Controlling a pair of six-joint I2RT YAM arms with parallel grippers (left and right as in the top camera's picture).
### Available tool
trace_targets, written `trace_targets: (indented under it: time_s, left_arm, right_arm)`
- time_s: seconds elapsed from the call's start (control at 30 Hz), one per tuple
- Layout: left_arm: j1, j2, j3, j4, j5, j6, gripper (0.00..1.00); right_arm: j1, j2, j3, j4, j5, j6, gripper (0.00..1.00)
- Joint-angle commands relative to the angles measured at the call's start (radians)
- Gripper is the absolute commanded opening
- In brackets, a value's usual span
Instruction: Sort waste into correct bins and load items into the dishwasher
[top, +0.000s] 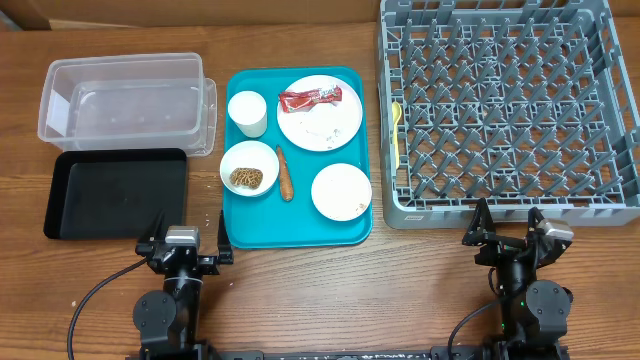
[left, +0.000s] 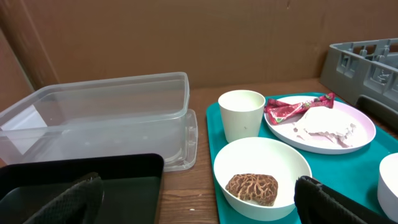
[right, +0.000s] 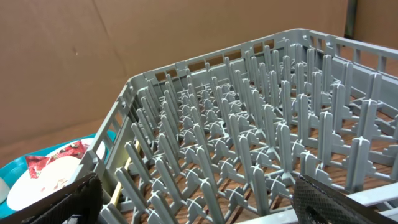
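A teal tray (top: 300, 225) holds a white cup (top: 247, 112), a plate (top: 325, 120) with a red wrapper (top: 309, 97), a bowl (top: 249, 167) with a brown lump of food (top: 247, 178), a carrot (top: 284, 173) and a second white bowl (top: 341, 191). The grey dish rack (top: 505, 100) stands at the right with a yellow utensil (top: 397, 130) at its left side. My left gripper (top: 185, 247) is open and empty, in front of the tray's left corner. My right gripper (top: 510, 228) is open and empty, at the rack's front edge. The left wrist view shows the cup (left: 242, 114), the bowl (left: 261, 177) and the plate (left: 320, 123).
A clear plastic bin (top: 125, 100) stands at the back left, with a black tray bin (top: 117, 192) in front of it. Brown cardboard walls stand behind the table. The right wrist view looks into the rack (right: 261, 143).
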Motion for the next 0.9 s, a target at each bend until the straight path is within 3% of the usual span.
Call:
trace_targets:
  time_s: [0.0, 0.87]
  left_arm:
    - [-0.006, -0.011, -0.008, 0.002, -0.011, -0.004, 1.00]
    - [-0.006, -0.011, -0.008, 0.002, -0.011, -0.004, 1.00]
  right_arm:
    - [0.005, -0.012, -0.005, 0.006, 0.002, 0.001, 1.00]
    - [0.005, -0.012, -0.005, 0.003, -0.042, 0.001, 1.00]
